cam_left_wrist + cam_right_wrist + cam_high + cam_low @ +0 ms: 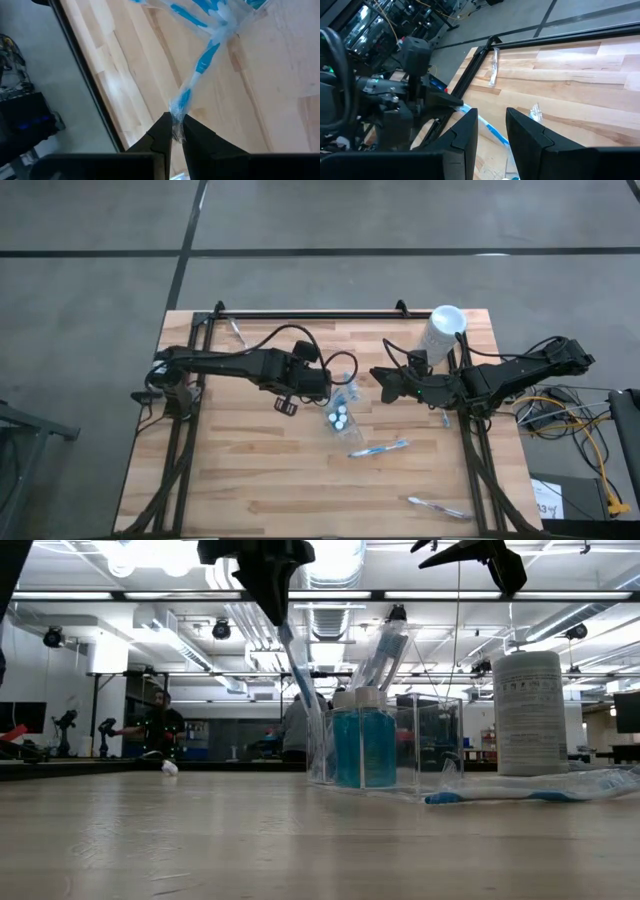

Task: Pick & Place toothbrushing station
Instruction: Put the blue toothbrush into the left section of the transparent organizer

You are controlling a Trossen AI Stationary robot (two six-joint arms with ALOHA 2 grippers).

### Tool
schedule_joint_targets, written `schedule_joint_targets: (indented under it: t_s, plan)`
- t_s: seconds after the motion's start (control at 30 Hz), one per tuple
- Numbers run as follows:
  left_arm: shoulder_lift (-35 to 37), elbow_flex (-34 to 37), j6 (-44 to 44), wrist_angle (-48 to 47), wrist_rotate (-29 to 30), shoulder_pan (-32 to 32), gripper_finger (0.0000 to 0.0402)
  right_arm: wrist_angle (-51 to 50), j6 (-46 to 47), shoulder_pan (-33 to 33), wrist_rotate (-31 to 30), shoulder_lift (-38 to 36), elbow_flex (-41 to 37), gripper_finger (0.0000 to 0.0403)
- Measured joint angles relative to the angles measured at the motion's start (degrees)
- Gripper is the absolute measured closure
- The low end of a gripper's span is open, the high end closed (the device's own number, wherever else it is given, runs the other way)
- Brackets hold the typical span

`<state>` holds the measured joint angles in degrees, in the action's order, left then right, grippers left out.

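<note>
- The left gripper (172, 131) has its fingers pinched tight on the end of a wrapped blue-and-white toothbrush (200, 67), holding it above the table.
- From those fingers the toothbrush slants down toward the clear plastic box (345, 395), which stands near the middle of the wooden table (250, 480); from the low view the brush's lower end reaches the box's side.
- Small blue white-capped tubes (338, 418) stand clustered inside the box.
- The right gripper (385, 383) hangs above the table on the other side of the box, its fingers parted with nothing between them.
- A second wrapped toothbrush (380, 449) lies flat on the boards in front of the tubes.
- A third one (438, 506) lies well apart, near the front right edge, and a fourth (236, 330) rests by the back rail on the left.
- A tall white cylinder (441, 332) stands at the back right corner, behind the right arm.
</note>
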<state>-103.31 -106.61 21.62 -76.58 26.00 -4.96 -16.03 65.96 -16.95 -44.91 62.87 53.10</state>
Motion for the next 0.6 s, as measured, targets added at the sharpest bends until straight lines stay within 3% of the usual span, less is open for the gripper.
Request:
schedule_joint_targets:
  t_s: [0.6]
  plan:
    - [-2.2, 2.96, -2.23, -0.29, -4.11, 1.38, 0.0362, 0.0, 0.0, 0.0, 0.0, 0.0, 0.0, 0.0305]
